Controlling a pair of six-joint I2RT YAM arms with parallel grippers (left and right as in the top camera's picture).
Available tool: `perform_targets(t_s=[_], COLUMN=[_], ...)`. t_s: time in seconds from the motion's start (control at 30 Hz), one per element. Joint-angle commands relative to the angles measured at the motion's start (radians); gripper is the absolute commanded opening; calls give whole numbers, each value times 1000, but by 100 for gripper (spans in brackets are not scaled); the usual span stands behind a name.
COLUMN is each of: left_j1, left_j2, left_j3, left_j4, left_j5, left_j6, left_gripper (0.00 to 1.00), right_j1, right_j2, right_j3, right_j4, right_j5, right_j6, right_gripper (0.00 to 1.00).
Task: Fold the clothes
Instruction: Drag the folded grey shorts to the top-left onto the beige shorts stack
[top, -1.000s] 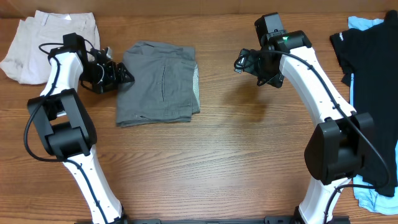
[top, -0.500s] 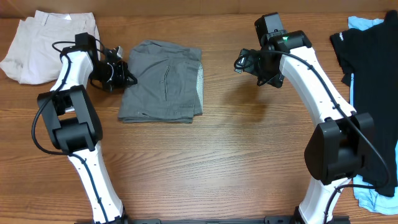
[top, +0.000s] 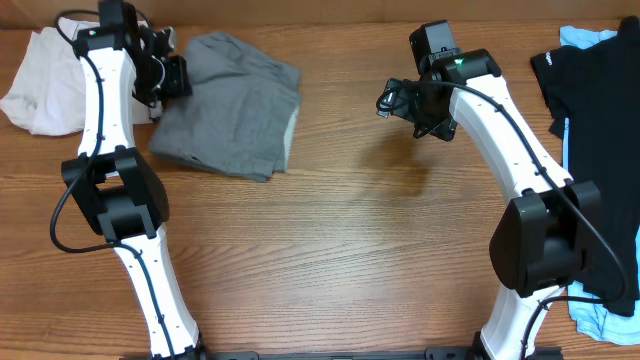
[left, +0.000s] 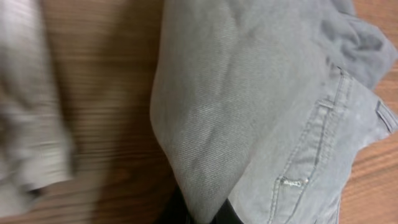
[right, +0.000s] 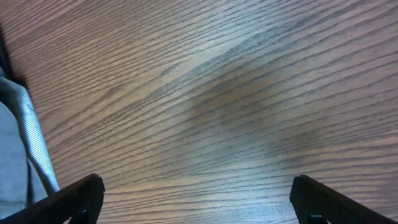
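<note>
The folded grey shorts (top: 232, 108) lie skewed at the back left of the table, one corner lifted toward my left gripper (top: 172, 76). That gripper is shut on the shorts' left edge. In the left wrist view the grey shorts (left: 249, 93) fill the right part of the frame, a fold of the cloth pinched between the dark fingertips (left: 177, 214) at the bottom edge. My right gripper (top: 393, 100) hovers open over bare wood right of the shorts. In its wrist view the right gripper (right: 199, 199) stands wide apart with nothing between its fingers, and the shorts' edge (right: 12, 149) shows at far left.
Cream shorts (top: 40, 85) lie at the back left corner, just beyond the left gripper, and show blurred as cream cloth (left: 25, 124) in the left wrist view. A black garment (top: 590, 150) over light-blue cloth (top: 585, 38) covers the right edge.
My left gripper closed on the grey shorts' left edge and pulled them back and to the left, turning them askew. The right arm has not moved.
</note>
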Motion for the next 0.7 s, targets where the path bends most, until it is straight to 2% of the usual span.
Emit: perform_targets(t_s=[0.0, 0.27, 0.67], left_j1=[13, 47, 86], left_j2=[-2, -2, -2], left_j3=[79, 150, 168], left_j4=[-14, -2, 122], left_j5=[-81, -94, -152], left_j6=[0, 1, -1], left_gripper=[4, 4, 4], right_j1=[-4, -4, -4], right_j2=[1, 1, 1], right_j3=[5, 5, 5], right_j4=[-8, -31, -86], right_j5=[10, 9, 10], right_j6=[-5, -5, -5], right_gripper=[100, 100, 100])
